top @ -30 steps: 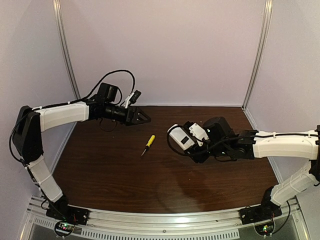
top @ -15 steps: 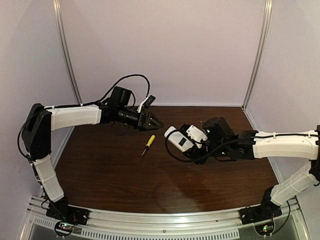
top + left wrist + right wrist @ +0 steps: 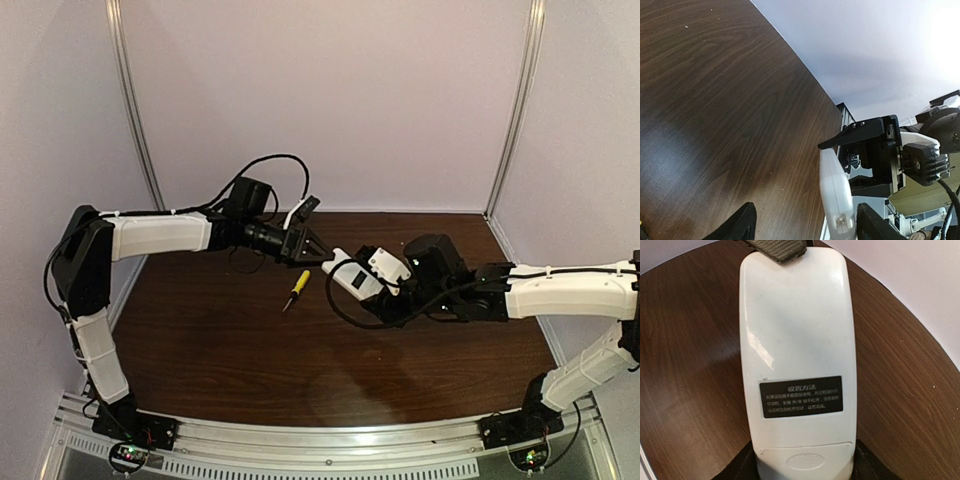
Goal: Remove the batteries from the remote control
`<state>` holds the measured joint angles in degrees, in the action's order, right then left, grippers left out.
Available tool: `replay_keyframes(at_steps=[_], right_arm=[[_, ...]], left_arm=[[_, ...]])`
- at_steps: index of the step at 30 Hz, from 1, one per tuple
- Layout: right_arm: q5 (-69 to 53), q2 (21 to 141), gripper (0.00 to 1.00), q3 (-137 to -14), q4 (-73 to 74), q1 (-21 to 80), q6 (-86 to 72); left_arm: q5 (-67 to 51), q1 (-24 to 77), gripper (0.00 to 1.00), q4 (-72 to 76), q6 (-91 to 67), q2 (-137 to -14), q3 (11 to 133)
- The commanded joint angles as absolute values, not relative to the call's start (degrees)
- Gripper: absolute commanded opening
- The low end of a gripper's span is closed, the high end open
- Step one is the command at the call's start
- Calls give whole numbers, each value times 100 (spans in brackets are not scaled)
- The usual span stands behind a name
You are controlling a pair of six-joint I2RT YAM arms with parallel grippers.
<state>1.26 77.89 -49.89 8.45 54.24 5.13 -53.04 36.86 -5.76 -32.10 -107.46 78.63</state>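
Note:
My right gripper (image 3: 383,292) is shut on the remote control (image 3: 349,277) and holds it above the table. In the right wrist view (image 3: 802,467) the jaws clamp the remote's (image 3: 797,355) near end. Its white back faces the camera, with a black label and a closed cover. My left gripper (image 3: 312,245) is open right at the remote's far end. In the left wrist view (image 3: 805,227) the remote (image 3: 836,197) stands edge-on between the open jaws, near the right fingertip (image 3: 875,227). One left fingertip (image 3: 777,250) touches the remote's far end. The batteries are hidden.
A yellow-handled screwdriver (image 3: 297,286) lies on the dark wood table (image 3: 230,340), just left of the remote. Pale walls and metal posts (image 3: 134,110) close in the table at the back and sides.
My left arm has swung right and reached the remote's far end. My right arm has carried the remote left and a little up toward it.

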Motion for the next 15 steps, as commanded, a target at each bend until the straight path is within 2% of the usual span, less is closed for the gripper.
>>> replay_keyframes(at_steps=[1, 15], right_arm=[[344, 7776, 0, -5063, 575, 5485, 632], [651, 8013, 0, -5114, 567, 5567, 724]], left_arm=[[-5460, 3799, 70, -464, -3179, -10893, 8117], [-5560, 3902, 64, -849, -3060, -11078, 8395]])
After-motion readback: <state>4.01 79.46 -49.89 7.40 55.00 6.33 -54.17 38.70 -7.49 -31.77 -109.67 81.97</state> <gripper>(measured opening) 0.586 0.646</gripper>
